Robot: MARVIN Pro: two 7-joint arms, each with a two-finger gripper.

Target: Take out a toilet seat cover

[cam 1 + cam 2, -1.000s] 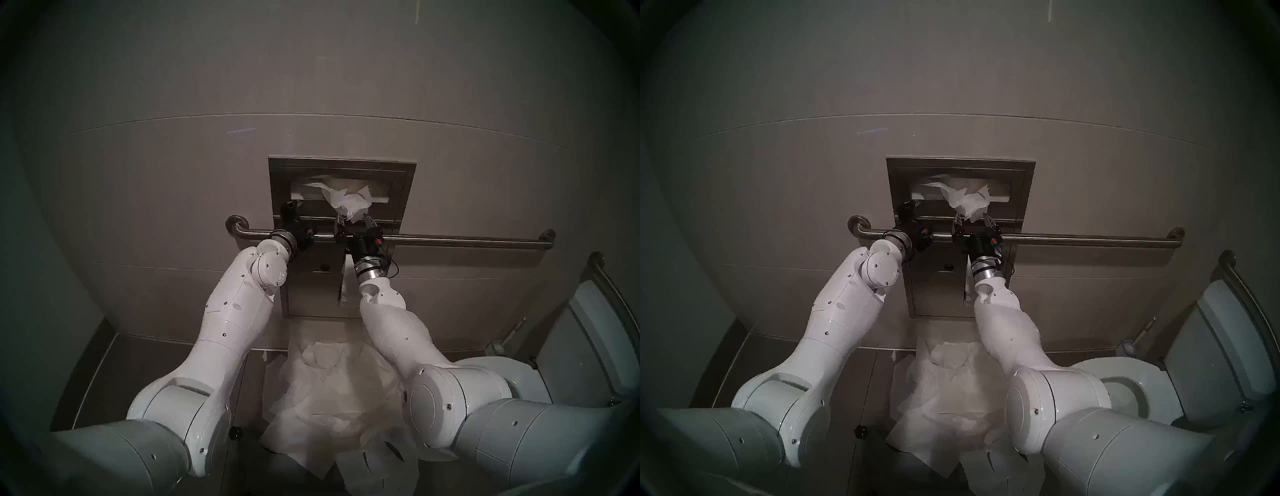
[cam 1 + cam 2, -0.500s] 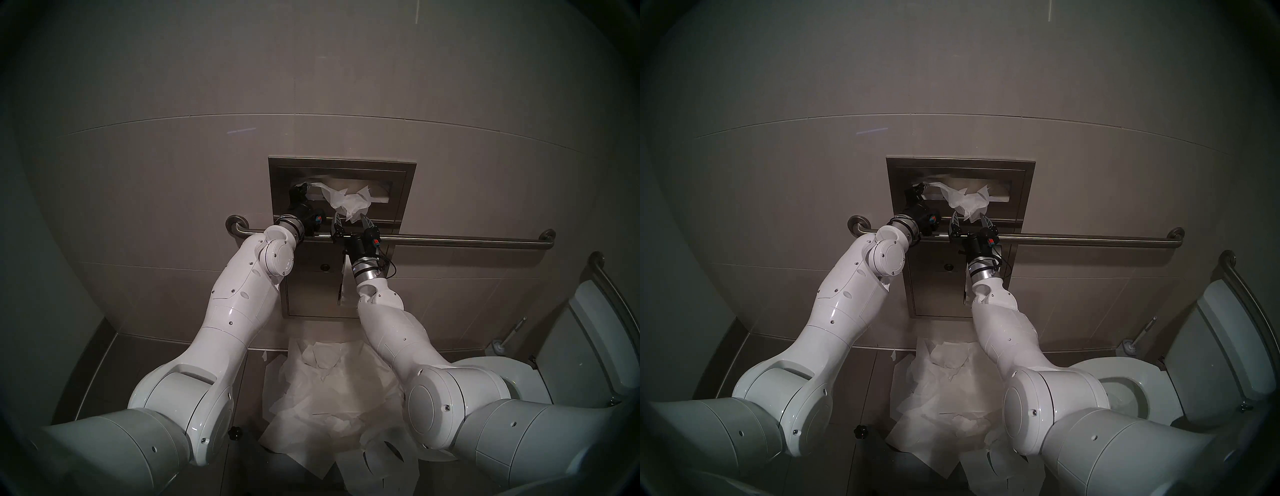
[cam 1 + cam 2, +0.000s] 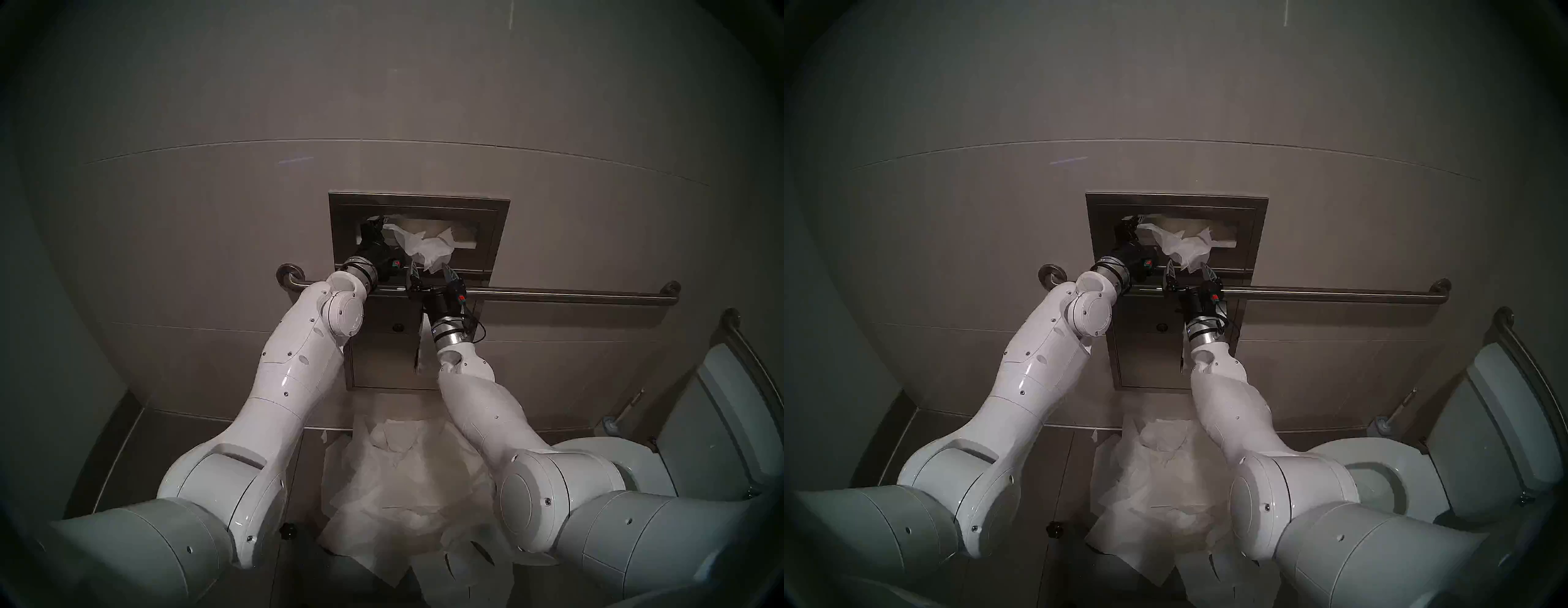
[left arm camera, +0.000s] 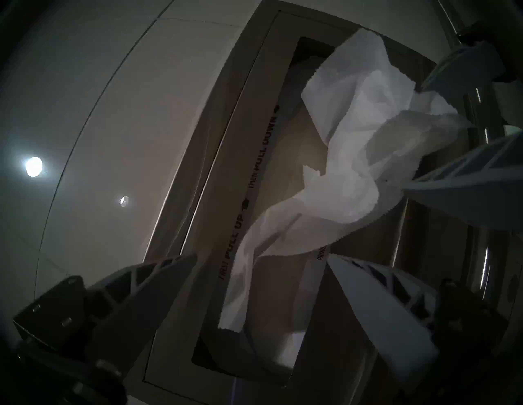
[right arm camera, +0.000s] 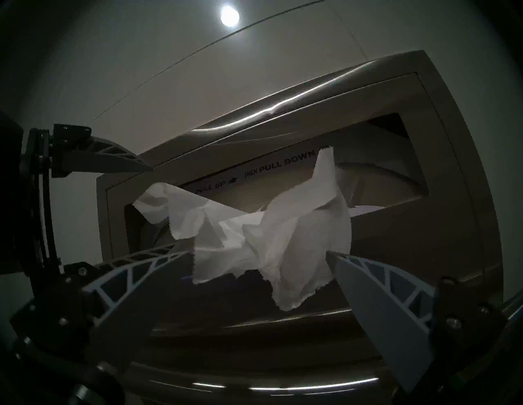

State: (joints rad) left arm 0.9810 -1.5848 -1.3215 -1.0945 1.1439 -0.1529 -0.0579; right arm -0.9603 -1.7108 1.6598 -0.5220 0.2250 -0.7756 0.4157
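The toilet seat cover point(image 3: 428, 248) is left hanging crumpled from the dispenser point(image 3: 492, 237) slot, bracketed but ungripped by the spread left gripper point(image 3: 375, 225) and right gripper point(image 3: 429, 271), apparently for a two-sided pinch.

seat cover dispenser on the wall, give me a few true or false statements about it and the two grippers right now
1. The seat cover hangs crumpled out of the dispenser slot. True.
2. The right gripper is clamped shut on the seat cover. False: its jaws are spread wide, with the paper's lower end hanging between them.
3. The left gripper is up at the left end of the slot with its jaws apart. True.
4. The grab bar runs above the dispenser slot. False: it crosses the wall below the slot.
5. The floor under the dispenser is bare. False: loose white paper sheets are piled there.
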